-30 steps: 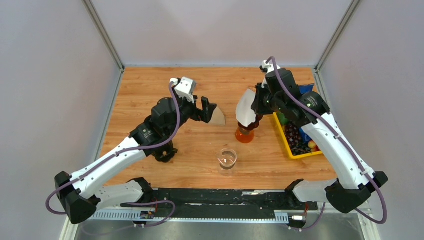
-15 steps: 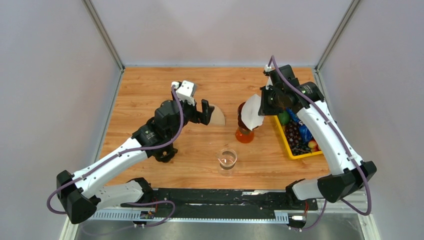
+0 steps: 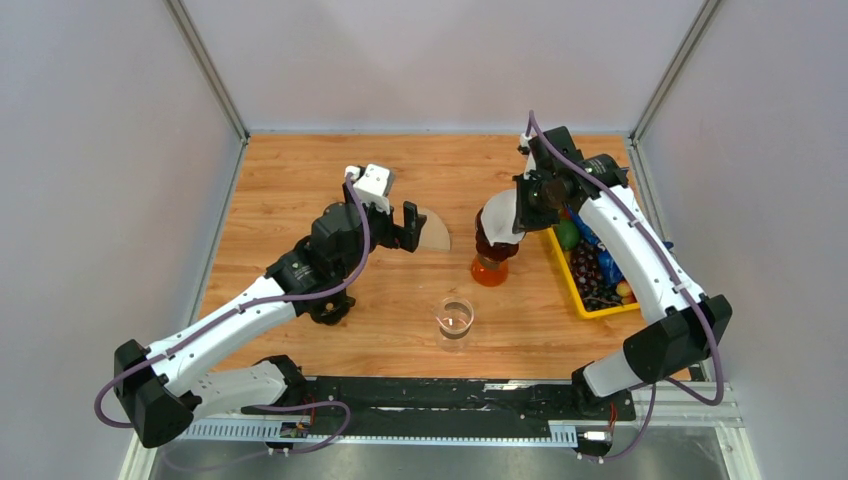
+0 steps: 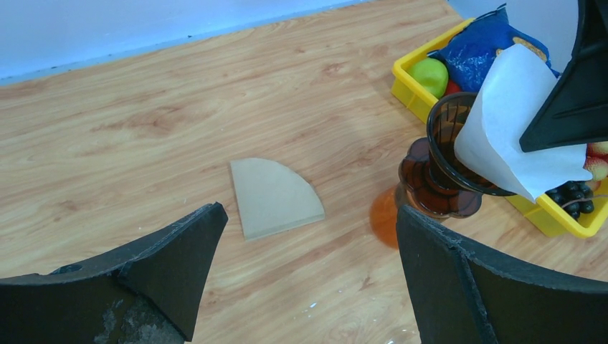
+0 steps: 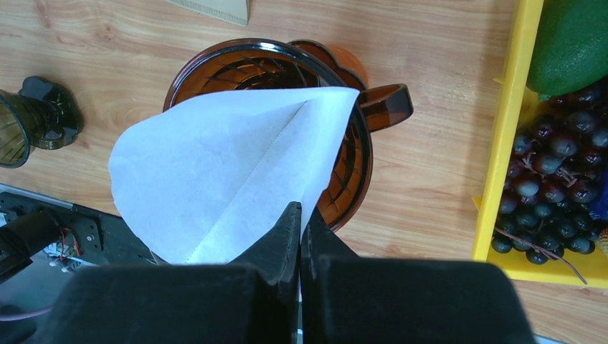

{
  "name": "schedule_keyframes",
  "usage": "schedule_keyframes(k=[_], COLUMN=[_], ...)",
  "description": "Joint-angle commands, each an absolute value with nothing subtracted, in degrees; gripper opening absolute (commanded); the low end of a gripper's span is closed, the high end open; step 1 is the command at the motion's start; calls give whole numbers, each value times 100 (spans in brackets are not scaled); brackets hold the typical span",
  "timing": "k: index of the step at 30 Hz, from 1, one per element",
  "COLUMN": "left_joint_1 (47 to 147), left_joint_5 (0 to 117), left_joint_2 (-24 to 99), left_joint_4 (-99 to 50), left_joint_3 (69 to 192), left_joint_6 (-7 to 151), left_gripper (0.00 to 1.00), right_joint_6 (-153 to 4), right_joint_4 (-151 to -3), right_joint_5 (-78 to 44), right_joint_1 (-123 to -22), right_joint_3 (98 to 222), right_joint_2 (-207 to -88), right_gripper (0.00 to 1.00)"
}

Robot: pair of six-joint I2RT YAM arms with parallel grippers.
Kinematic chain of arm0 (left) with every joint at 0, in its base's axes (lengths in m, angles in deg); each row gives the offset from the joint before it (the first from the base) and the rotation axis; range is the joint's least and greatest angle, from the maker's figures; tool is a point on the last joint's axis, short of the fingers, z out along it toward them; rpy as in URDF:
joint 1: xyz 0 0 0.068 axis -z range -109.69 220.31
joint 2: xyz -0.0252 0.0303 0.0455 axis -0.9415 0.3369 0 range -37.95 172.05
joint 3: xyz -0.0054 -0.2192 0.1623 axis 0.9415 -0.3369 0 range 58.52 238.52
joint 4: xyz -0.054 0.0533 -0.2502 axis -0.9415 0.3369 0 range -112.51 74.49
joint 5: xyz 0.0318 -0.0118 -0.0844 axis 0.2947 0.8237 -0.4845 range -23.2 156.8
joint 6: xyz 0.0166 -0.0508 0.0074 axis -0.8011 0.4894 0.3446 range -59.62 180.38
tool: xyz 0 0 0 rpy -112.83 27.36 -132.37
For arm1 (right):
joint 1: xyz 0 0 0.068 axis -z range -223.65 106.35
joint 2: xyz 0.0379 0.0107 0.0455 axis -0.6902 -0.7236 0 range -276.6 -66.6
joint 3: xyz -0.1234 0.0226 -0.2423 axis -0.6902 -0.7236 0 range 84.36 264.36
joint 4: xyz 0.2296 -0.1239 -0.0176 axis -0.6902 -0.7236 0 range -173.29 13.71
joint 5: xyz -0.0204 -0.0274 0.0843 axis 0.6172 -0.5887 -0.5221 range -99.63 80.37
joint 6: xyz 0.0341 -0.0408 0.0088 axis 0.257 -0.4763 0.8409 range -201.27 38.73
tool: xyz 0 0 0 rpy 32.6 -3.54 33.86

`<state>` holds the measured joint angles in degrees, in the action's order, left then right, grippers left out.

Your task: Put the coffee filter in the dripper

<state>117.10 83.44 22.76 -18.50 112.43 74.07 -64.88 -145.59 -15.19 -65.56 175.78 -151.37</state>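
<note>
Sharply creased white filter over dripper, right jaws pinching it, left jaws apart

Bright, even, diffuse light in every view; shadows are faint and soft. Just ahead of the right gripper, the white coffee filter is nearly washed out, though its crease stays legible. Beyond the left gripper, the amber dripper throws an orange glow onto the sharply focused wooden table; the near fingers look slightly soft.
</note>
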Motion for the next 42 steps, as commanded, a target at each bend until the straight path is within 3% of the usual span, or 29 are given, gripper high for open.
schedule_keyframes(k=[1,13,20,32,36,42], left_joint_1=[11698,11702,11695,11698,11698,11694], left_joint_5=[8406,8549,8497,8385,8353,8373], left_joint_2=[2218,2149,2123,2075,2060,2028], left_joint_4=[-2017,-1951,-1940,-1939,-1935,-1900], left_joint_3=[11213,11183,11187,11229,11231,11234], left_joint_6=[7269,7251,7251,7216,7224,7194], left_gripper=[100,100,100,100,100,100], right_joint_6=[-6615,-6593,-6515,-6404,-6386,-6384], right_joint_4=[-14383,-14335,-14371,-14513,-14552,-14546], right_joint_5=[-1473,-1476,-1500,-1175,-1037,-1002], right_joint_1=[-6525,-6524,-6524,-6519,-6523,-6525], right_joint_3=[17632,17675,17865,18167,18314,18700], right_joint_2=[-15243,-15425,-15363,-15173,-15088,-14950], right_gripper=[0,2,22,46,52,52])
